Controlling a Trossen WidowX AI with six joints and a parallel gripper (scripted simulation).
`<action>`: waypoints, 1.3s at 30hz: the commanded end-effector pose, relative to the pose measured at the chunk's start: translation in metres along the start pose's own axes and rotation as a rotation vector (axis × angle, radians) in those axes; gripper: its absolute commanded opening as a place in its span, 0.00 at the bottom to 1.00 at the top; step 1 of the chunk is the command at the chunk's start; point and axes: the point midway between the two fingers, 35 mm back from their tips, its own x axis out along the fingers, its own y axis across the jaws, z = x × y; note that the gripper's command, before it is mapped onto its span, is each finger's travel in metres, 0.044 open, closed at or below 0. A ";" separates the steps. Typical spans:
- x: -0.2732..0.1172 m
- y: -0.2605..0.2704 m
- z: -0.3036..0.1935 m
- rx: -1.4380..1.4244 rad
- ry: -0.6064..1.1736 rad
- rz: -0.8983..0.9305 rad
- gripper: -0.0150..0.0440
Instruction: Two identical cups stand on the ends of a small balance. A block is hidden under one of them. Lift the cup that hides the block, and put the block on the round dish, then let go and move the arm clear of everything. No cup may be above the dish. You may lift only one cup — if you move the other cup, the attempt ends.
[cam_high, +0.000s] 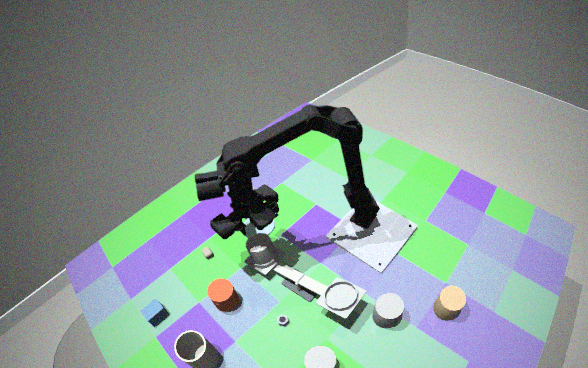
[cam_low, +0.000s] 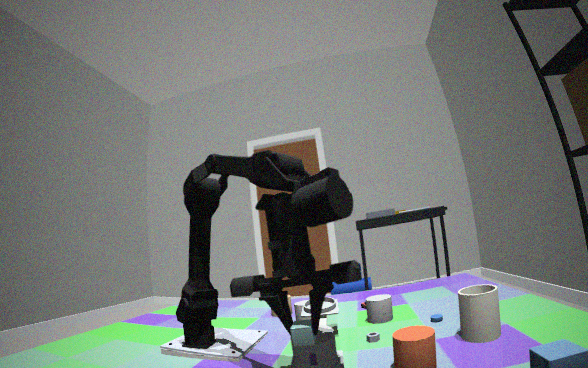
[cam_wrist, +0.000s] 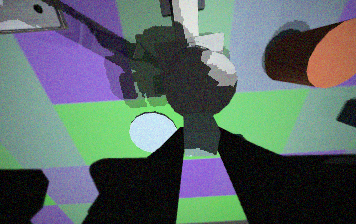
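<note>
My gripper (cam_high: 248, 225) (cam_low: 303, 331) (cam_wrist: 198, 130) is shut on a grey-teal block (cam_high: 249, 231) (cam_low: 303, 336) (cam_wrist: 201, 137) and holds it raised, close beside or above the rim of the cup on the balance; the exact gap cannot be told. That grey cup (cam_high: 261, 251) (cam_low: 320, 353) (cam_wrist: 195, 90) stands upright on one end of the balance (cam_high: 300, 280) (cam_wrist: 187, 15), in the arm's shadow. The balance's other end, with a raised ring (cam_high: 327, 296), bears no cup. The pale blue round dish (cam_high: 267, 228) (cam_wrist: 151, 132) lies just beyond the cup, partly behind the gripper in the top view.
An orange cylinder (cam_high: 221, 290) (cam_low: 414, 350) (cam_wrist: 334, 57), a blue block (cam_high: 153, 310) (cam_low: 557, 354), a tall hollow cup (cam_low: 479, 320), grey (cam_high: 388, 307) and tan (cam_high: 452, 299) cylinders, a nut (cam_high: 283, 320) and a small beige block (cam_high: 207, 252) stand around. The arm's base plate (cam_high: 382, 255) is behind.
</note>
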 end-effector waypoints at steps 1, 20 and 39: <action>0.007 0.012 -0.014 0.012 -0.002 0.017 0.25; 0.027 0.075 -0.070 0.068 -0.046 0.065 0.25; 0.073 0.078 -0.068 0.068 -0.046 0.065 0.25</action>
